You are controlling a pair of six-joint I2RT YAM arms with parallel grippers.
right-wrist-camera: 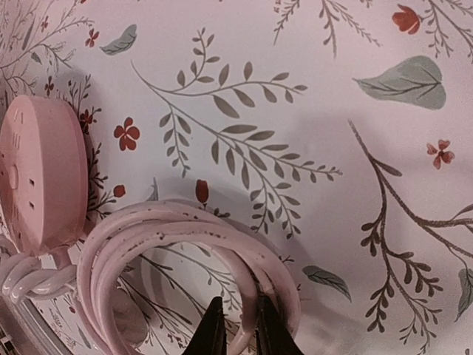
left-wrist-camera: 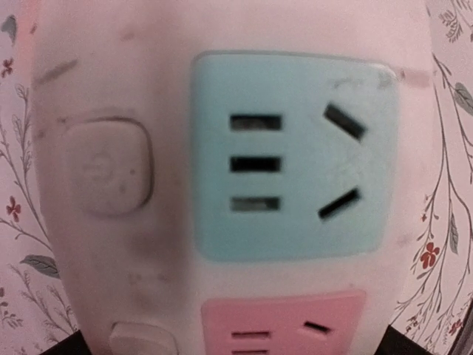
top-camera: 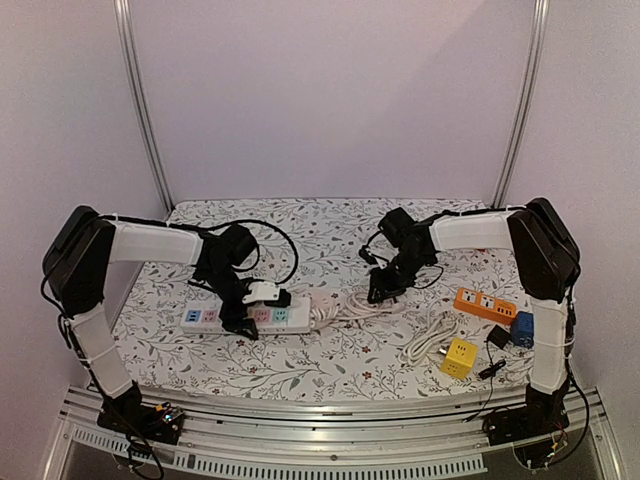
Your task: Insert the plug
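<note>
L hand (top-camera: 243, 322) is down on the white power strip (top-camera: 203, 316), w/ the white plug (top-camera: 264, 292) just beside it. My fingers are wide apart, and my wrist cam shows the strip's blue socket (left-wrist-camera: 294, 157). R hand (right-wrist-camera: 242, 330) grasps a strand of the coiled white cable (right-wrist-camera: 148, 229) on the floral desk (right-wrist-camera: 332, 111).

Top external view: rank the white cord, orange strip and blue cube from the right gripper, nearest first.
From the right gripper:
1. Cord: coiled right at the fingertips, mid-table.
2. Orange strip: off to the gripper's right.
3. Blue cube: beyond the orange strip, farther right and nearer the front edge.
</note>
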